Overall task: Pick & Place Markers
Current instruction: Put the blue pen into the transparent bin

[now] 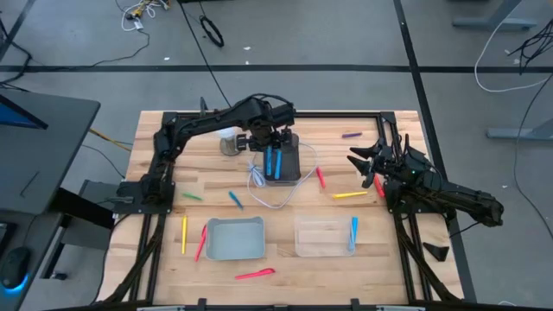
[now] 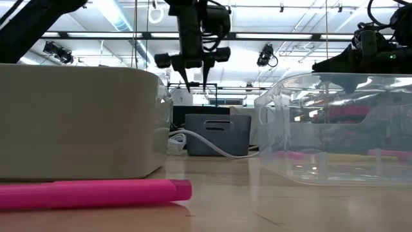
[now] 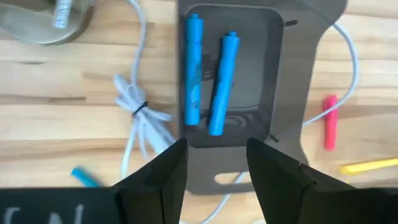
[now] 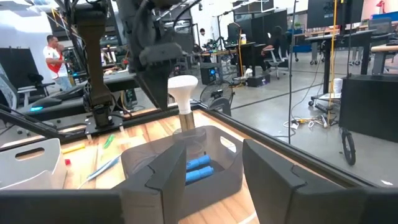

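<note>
Left gripper (image 1: 273, 145) hangs above the dark bin (image 1: 298, 166) at the back middle of the wooden surface (image 1: 397, 268), jaws apart and holding nothing. Two blue markers (image 3: 208, 81) lie side by side inside that bin, roughly parallel. White cable (image 1: 259, 180) is bundled just beside the bin on the left arm's side and loops around its front.

Right gripper (image 1: 365, 164) is up off the surface on the right side, jaws wide, nothing in them, pointed toward the bin.

Other markers scattered: a red one (image 1: 320, 177) just beside the bin on the right arm's side, a yellow one (image 1: 349, 194) near the right gripper, a purple one (image 1: 351, 135) at the back, a blue one (image 1: 353, 233) in the clear tub (image 1: 304, 242), a pink one (image 1: 255, 275) in front of the grey tray (image 1: 256, 245), a yellow (image 1: 184, 233) and a red one (image 1: 201, 243) left of that tray, a green (image 1: 191, 197) and a blue one (image 1: 235, 199) behind it.

A small stand with a white top (image 1: 228, 138) sits near the left gripper.
</note>
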Motion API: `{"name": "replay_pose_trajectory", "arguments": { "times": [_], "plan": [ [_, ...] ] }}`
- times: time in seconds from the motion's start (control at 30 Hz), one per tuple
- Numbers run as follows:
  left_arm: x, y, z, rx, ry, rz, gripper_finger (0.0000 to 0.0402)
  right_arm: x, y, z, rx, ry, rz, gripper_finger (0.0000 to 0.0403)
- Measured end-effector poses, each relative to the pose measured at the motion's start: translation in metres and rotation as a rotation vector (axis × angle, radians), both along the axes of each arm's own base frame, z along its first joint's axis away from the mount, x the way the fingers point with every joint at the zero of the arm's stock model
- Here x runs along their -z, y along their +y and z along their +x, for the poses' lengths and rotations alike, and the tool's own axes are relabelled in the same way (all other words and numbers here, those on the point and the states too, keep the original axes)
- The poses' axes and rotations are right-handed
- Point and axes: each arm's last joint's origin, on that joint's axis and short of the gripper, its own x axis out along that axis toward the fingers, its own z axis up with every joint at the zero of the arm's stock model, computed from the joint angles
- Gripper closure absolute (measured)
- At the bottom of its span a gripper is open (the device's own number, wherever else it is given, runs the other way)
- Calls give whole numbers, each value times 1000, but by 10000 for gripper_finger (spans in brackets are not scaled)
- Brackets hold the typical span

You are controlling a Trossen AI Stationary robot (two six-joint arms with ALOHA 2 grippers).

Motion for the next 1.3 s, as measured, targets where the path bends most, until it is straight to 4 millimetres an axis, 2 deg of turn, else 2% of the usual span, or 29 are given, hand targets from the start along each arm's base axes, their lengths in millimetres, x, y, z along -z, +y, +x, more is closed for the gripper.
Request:
{"name": "replay_pose_trajectory", "arguments": {
  "times": [0.33,0.63,1.03,1.17,1.3],
  "plan": [
    [-29,-9,-19,-20,-19,9,230,0,0,0,0,0,0,243],
    [-49,-27,-38,-50,20,11,230,0,0,0,0,0,0,243],
    [-51,-34,-40,-59,44,25,230,0,0,0,0,0,0,243],
    [-41,-40,-38,-94,55,13,229,0,0,0,0,0,0,243],
    [-36,-46,-43,-133,39,-31,230,0,0,0,0,0,0,243]
  ]
}}
